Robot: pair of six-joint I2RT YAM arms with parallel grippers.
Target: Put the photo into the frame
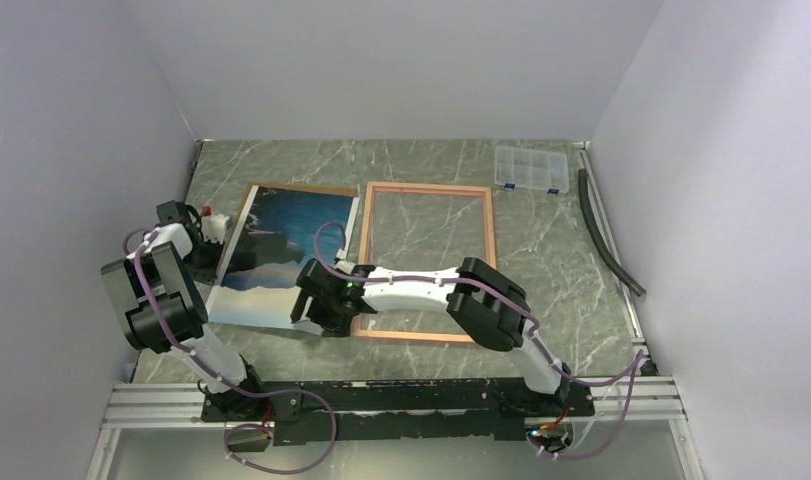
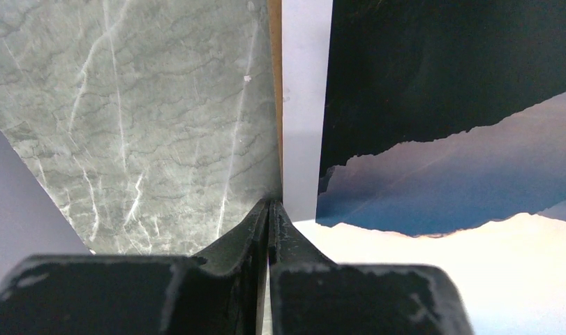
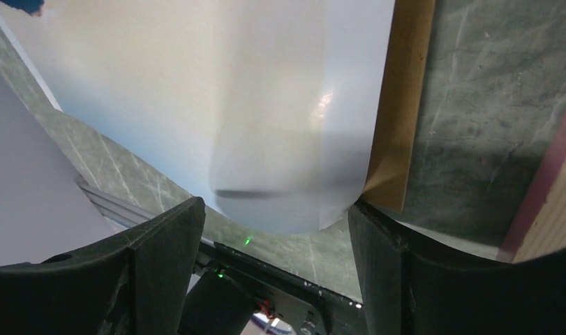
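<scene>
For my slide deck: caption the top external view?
Photo on brown board, empty frame alongside; left hand and right hand at the photo's edges.

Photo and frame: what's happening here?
The photo lies picture side up on a brown backing board, beside the empty frame. The left gripper is shut at the photo's left edge; the right gripper stands open around its curling near corner. Nothing is in the frame yet.

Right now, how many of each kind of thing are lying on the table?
photo: 1
frame: 1
brown backing board: 1
clear plastic box: 1
black hose: 1
Total: 5
</scene>
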